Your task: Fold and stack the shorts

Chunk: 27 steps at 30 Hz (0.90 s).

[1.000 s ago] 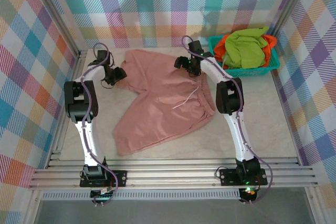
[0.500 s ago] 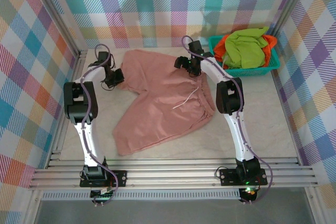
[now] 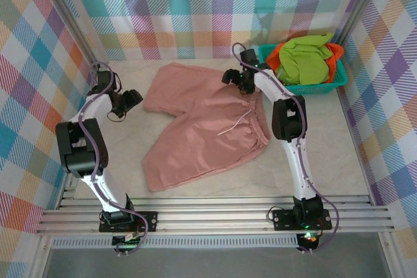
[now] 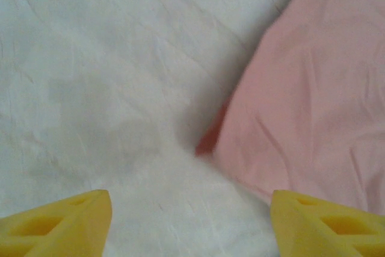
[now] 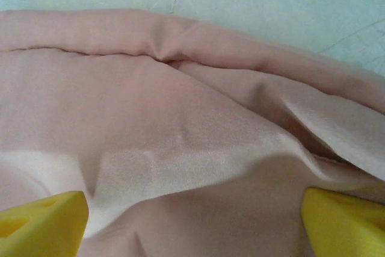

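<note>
The dusty pink shorts lie spread flat in the middle of the table, their white drawstring loose on top. My left gripper hovers open over bare table just left of the shorts' far-left corner; its yellow fingertips stand wide apart with nothing between them. My right gripper is open above the far edge of the pink fabric, fingertips spread on either side of wrinkled cloth. The lime green shorts and the bright orange shorts are heaped in the basket.
The teal plastic basket stands at the back right corner. Checked walls close in the table at the back and both sides. Bare marble tabletop lies right of and in front of the pink shorts.
My left arm has swung left, off the shorts' corner, and now hangs over bare table. The right gripper has shifted slightly right along the far edge. The shorts' top left lies flatter.
</note>
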Each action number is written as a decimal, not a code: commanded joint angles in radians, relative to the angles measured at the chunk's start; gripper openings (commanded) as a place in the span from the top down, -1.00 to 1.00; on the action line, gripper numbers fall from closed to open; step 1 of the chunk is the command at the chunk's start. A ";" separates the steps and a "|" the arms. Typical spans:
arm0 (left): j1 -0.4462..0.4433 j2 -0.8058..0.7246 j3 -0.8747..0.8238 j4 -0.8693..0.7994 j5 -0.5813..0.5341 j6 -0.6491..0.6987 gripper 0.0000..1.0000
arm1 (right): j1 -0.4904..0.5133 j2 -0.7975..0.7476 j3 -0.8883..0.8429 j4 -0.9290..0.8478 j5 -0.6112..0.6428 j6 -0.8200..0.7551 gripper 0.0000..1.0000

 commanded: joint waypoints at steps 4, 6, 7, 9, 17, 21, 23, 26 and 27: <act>-0.082 -0.371 -0.196 -0.052 -0.011 -0.110 -0.50 | 0.016 -0.186 -0.029 0.047 -0.094 -0.011 -0.88; -0.103 -0.439 -0.286 -0.048 -0.007 -0.147 -0.50 | 0.023 -0.241 -0.055 0.049 -0.112 -0.030 -0.89; -0.116 -0.461 -0.319 -0.051 -0.009 -0.155 -0.49 | 0.028 -0.279 -0.081 0.052 -0.123 -0.043 -0.90; -0.151 -0.484 -0.372 -0.046 -0.015 -0.155 -0.48 | 0.036 -0.354 -0.146 0.063 -0.132 -0.068 -0.91; -0.362 -0.379 -0.425 -0.046 -0.111 -0.101 -0.39 | 0.050 -0.716 -0.589 0.159 -0.133 -0.155 -0.94; -0.406 -0.329 -0.425 -0.043 -0.139 -0.091 -0.23 | 0.052 -0.848 -0.800 0.198 -0.126 -0.165 -0.95; -0.425 -0.310 -0.422 -0.038 -0.158 -0.088 -0.16 | 0.053 -0.900 -0.888 0.209 -0.123 -0.162 -0.95; -0.448 -0.277 -0.410 -0.040 -0.171 -0.081 -0.07 | 0.052 -0.958 -0.994 0.230 -0.122 -0.150 -0.95; -0.454 -0.268 -0.409 -0.043 -0.179 -0.079 -0.07 | 0.052 -0.969 -1.016 0.233 -0.121 -0.149 -0.95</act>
